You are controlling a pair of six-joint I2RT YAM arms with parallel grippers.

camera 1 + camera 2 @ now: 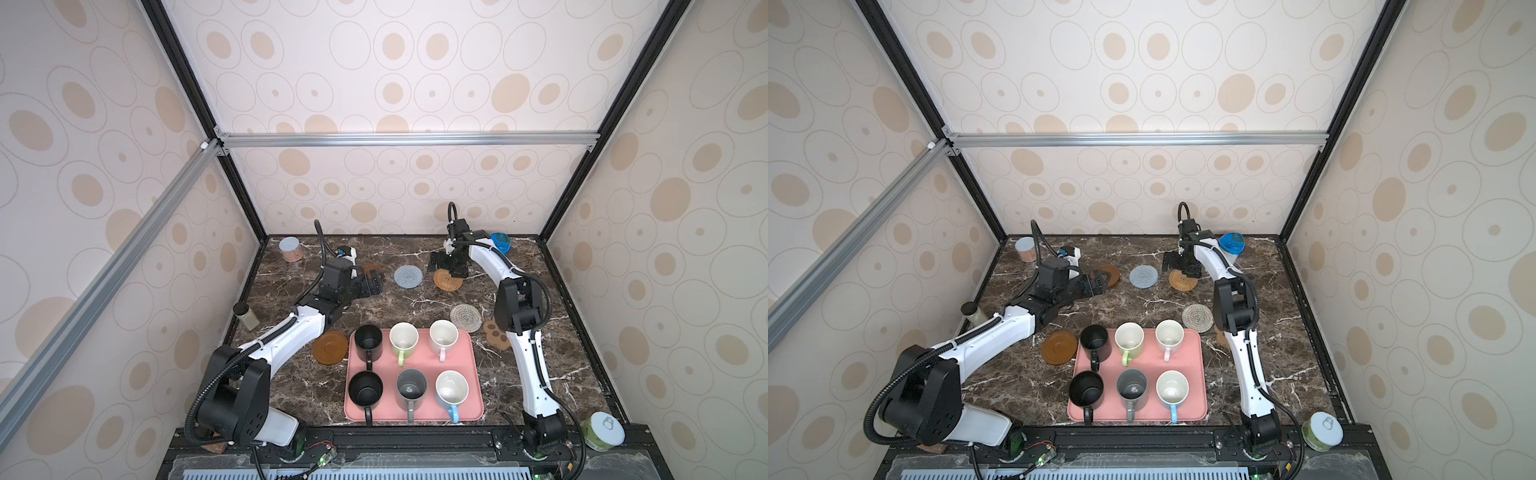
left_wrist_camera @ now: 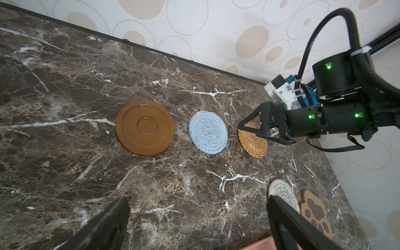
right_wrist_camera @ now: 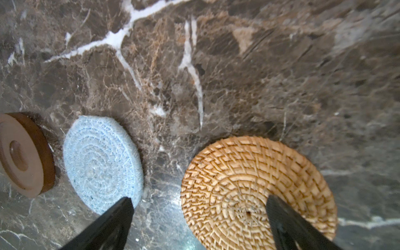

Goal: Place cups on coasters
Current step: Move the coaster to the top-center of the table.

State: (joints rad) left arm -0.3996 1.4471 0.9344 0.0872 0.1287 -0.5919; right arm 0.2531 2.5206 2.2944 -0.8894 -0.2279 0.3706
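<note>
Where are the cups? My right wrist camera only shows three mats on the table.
Observer: All six cups stand upright on the pink tray.
Operator: Are there more mats?
Observer: Three more: a whitish woven round and a brown paw shape by the right arm, and a brown disc beside the tray.
Operator: Is the other gripper holding something?
Observer: No, the left gripper is open and empty.
</note>
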